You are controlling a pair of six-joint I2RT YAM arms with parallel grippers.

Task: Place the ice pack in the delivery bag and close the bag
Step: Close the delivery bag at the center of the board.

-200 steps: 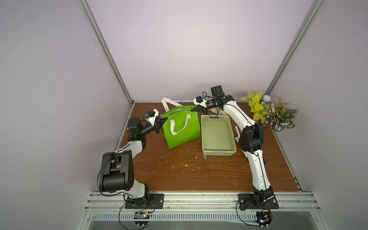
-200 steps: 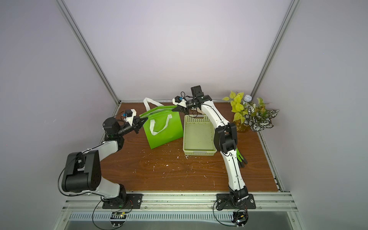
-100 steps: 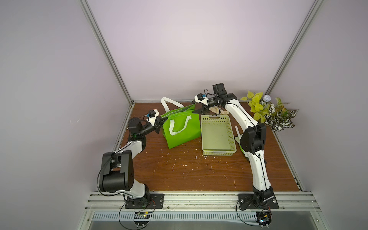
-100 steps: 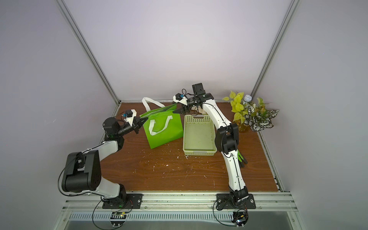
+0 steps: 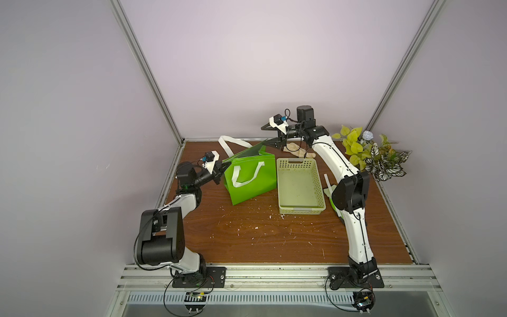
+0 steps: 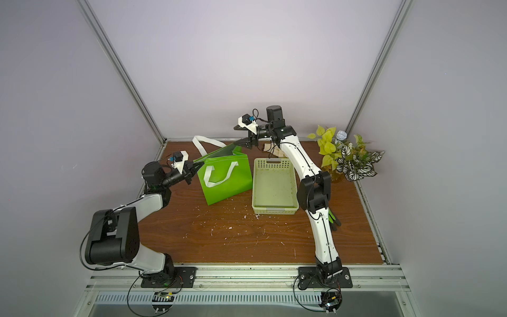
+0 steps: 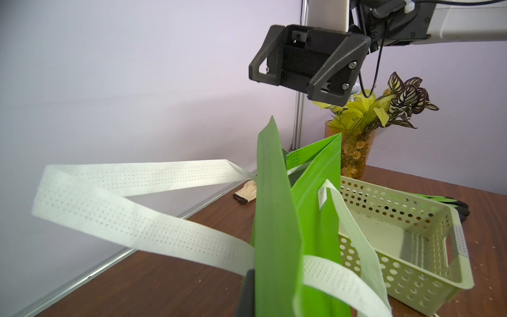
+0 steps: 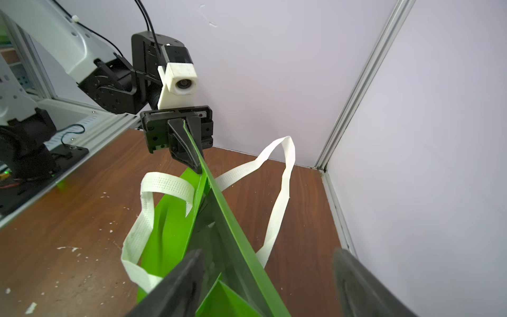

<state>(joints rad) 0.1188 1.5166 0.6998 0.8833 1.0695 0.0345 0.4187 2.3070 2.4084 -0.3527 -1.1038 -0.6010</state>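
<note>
Green non-woven fabric is pinched flat in the left claw [image 5: 221, 167]. Its jaws are together on the top rim of the delivery bag [image 5: 253, 178], at the end nearest the desk's [image 5: 274, 241] left edge. The right wrist view shows the rim running straight into that grip. The hold looks meant to keep the soft tote upright and its mouth lifted, because the walls fold toward each other on their own.

The bag stands in the back left part of the desk. One white strap handle [image 5: 245, 175] drapes down its front, and the other loops toward the back edge.

Over the rim's opposite end the right claw [image 5: 268, 135] hangs with its jaws wide apart. It grips nothing and sits just above the fabric, not on it.

The ice pack shows in no view. The bag's interior is only a narrow dark slit, so I cannot tell whether it lies inside; an open claw poised over the mouth suggests that it may.

Just beside the bag, toward the right, sits a pale perforated basket [image 5: 301, 212]. A potted plant [image 5: 375, 157] fills the back right corner.
</note>
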